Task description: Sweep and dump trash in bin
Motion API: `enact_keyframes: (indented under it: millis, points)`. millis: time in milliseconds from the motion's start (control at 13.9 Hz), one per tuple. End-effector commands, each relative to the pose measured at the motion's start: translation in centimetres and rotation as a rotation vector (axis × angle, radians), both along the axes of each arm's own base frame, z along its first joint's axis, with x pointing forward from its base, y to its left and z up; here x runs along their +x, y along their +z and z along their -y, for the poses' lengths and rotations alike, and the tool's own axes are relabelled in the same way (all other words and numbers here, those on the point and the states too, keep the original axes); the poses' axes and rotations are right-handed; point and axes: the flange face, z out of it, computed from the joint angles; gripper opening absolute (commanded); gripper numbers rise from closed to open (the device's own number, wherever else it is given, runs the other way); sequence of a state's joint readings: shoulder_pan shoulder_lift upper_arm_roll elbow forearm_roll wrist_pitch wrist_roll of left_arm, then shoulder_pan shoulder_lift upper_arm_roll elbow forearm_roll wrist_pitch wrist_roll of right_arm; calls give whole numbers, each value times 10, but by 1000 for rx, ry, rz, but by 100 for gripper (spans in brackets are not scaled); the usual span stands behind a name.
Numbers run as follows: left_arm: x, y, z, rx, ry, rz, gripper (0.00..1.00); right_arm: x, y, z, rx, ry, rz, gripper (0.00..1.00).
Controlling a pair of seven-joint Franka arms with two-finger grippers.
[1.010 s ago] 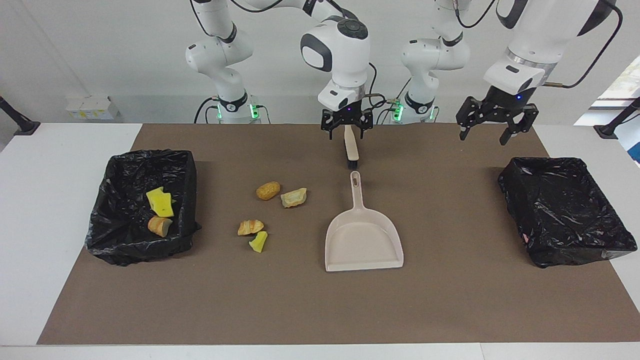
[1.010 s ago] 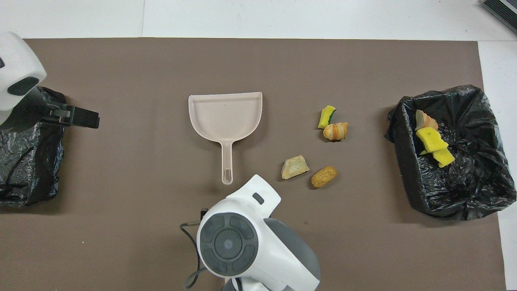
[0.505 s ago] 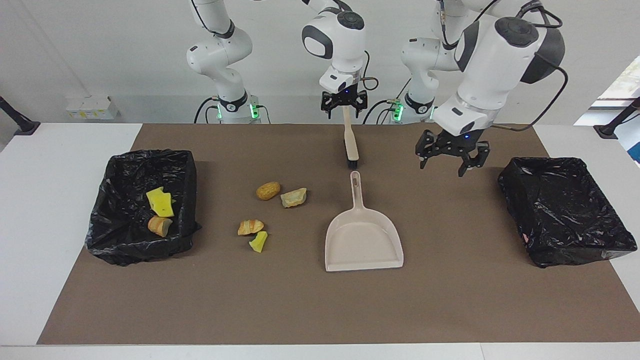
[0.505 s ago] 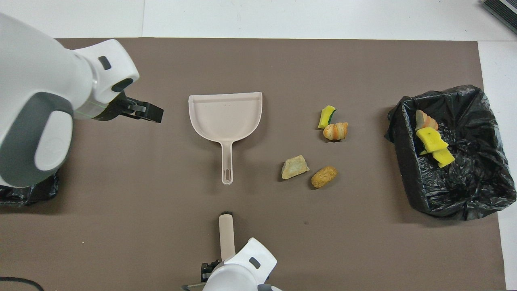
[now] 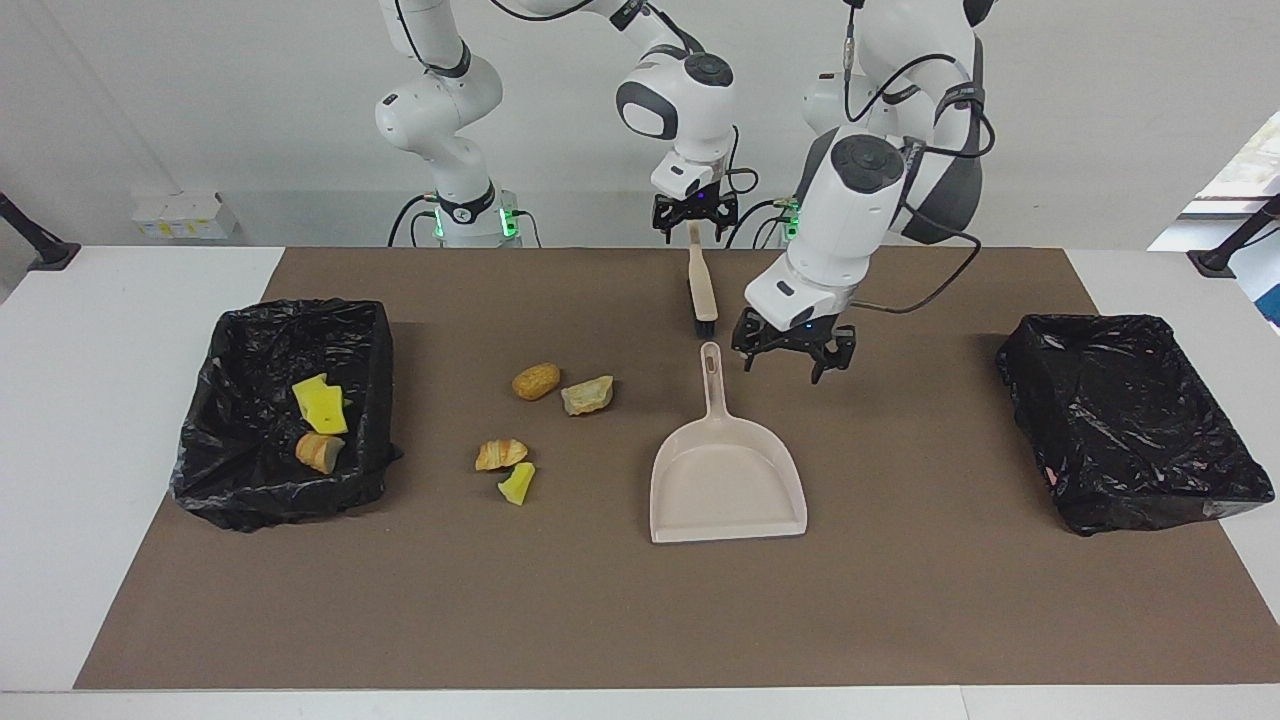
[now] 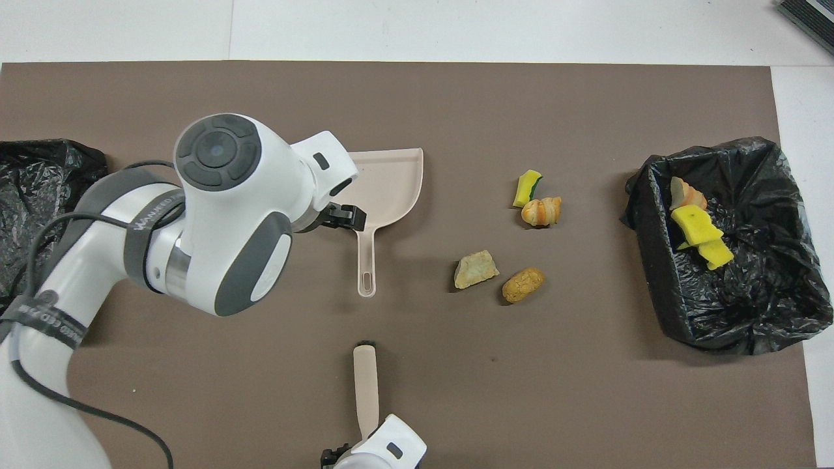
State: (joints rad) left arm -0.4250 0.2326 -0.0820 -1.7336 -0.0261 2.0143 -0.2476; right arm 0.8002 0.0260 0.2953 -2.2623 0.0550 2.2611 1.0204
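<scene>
Left gripper [image 5: 793,358]: fingers spread wide, holding nothing, hanging well above the brown mat [image 5: 900,600] just beside the dustpan's handle, on the side toward the left arm's end of the table.

Right gripper [image 5: 696,228]: fingers spread, nothing pinched, poised over the upper end of the brush handle.

Brush [image 5: 702,288]: beige, lying on the mat below the right fingers, its dark bristle end pointing toward the dustpan handle tip, a small gap between them.

Dustpan [image 5: 728,478]: beige, flat on the mat, handle toward the robots, the pan itself farther from the robots than the left fingers.

Trash, loose on the mat, all toward the right arm's end from both sets of fingers: a brown potato-like lump [image 5: 536,380], a pale bread chunk [image 5: 587,395] just beside it, a croissant piece [image 5: 499,454], a yellow sponge chunk [image 5: 517,484] touching or nearly touching the croissant.

Trash, in the black-lined bin [image 5: 240,480] at the right arm's end: yellow sponge pieces [image 5: 320,403] and a tan bread lump [image 5: 319,452].

Second black-lined bin [image 5: 1130,420]: at the left arm's end, well apart from the left fingers.
</scene>
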Motion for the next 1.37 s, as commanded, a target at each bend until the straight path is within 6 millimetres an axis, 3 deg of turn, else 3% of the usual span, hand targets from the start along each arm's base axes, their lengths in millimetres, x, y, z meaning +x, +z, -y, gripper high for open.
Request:
enact_keyframes:
  millis: [0,289,577,649,794,1010,1082,1155,1227,1299]
  points:
    - [-15,-30,11,14,-2,-12,100,-8,-8,1,8,-16,-9,88]
    - [-31,-64,19,7,5,-1,100,-12,-8,-1,6,3,-10,61]
    - [-29,-76,24,-9,23,17,100,-16,-12,-2,-6,23,-19,57]
    - [-29,-77,25,-8,21,18,100,-16,-13,-2,-7,28,-20,46]
    - [-35,-95,39,-1,11,1,100,-15,-12,-3,-5,26,-20,0]
    - [-32,-95,44,-13,26,16,100,-9,-7,-9,-17,14,-39,0]
    - [-33,-96,44,-11,24,13,96,-4,-4,-11,-34,10,-54,0]
    - [-33,-95,43,-7,25,10,81,1,2,-11,-43,6,-60,0]
    - [-33,-95,43,2,19,10,64,7,6,-7,-45,-9,-60,0]
    - [-31,-94,42,27,-1,26,36,14,10,-2,-44,-30,-57,0]
